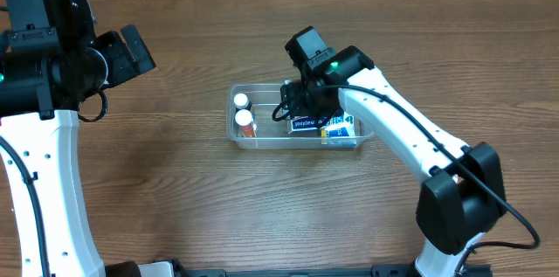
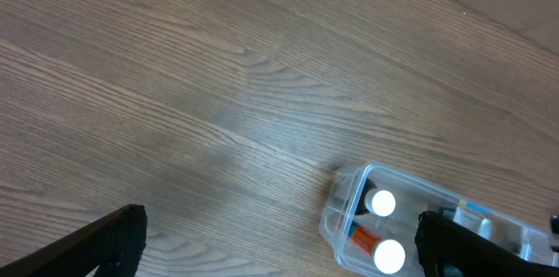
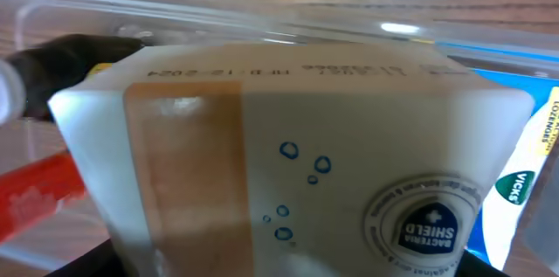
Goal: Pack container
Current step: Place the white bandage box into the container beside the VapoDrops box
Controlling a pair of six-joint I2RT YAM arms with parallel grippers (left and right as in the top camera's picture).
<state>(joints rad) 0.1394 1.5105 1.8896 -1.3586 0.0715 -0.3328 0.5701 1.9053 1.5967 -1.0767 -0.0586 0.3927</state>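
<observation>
Where the wooden table (image 1: 175,198) reaches its middle, one clear container (image 1: 271,142) lies with its long side running left to right, well apart from the table edges. In the left wrist view the same container (image 2: 342,207) shows at the lower right, rounded corner foremost.

Contents, counted from overhead: two white-capped bottles at the left end, one (image 1: 241,100) further back and one (image 1: 245,120) nearer with an orange body, standing just beside each other. At the right end lie two packs side by side, a dark blue box (image 1: 304,124) and a blue-and-yellow pack (image 1: 342,127).

One right arm (image 1: 410,141) stretches from the lower right of the table diagonally up and left, its wrist bent down so that the right gripper (image 1: 293,107) is over the container, with the dark blue box between its fingers. From the right wrist camera, one cream box (image 3: 288,163) printed "BACTERIA SHIELD" fills nearly the whole view, with the container wall (image 3: 262,24) behind it, a "Vicks" lozenge pack (image 3: 524,181) at its right and an orange-red shape (image 3: 35,190) at its left. The fingers are well apart.

One left arm (image 1: 52,163) rises along the left edge. The left gripper (image 1: 131,50) hangs above bare wood, well apart from the container, its fingers (image 2: 105,242) spread wide and holding nothing.
</observation>
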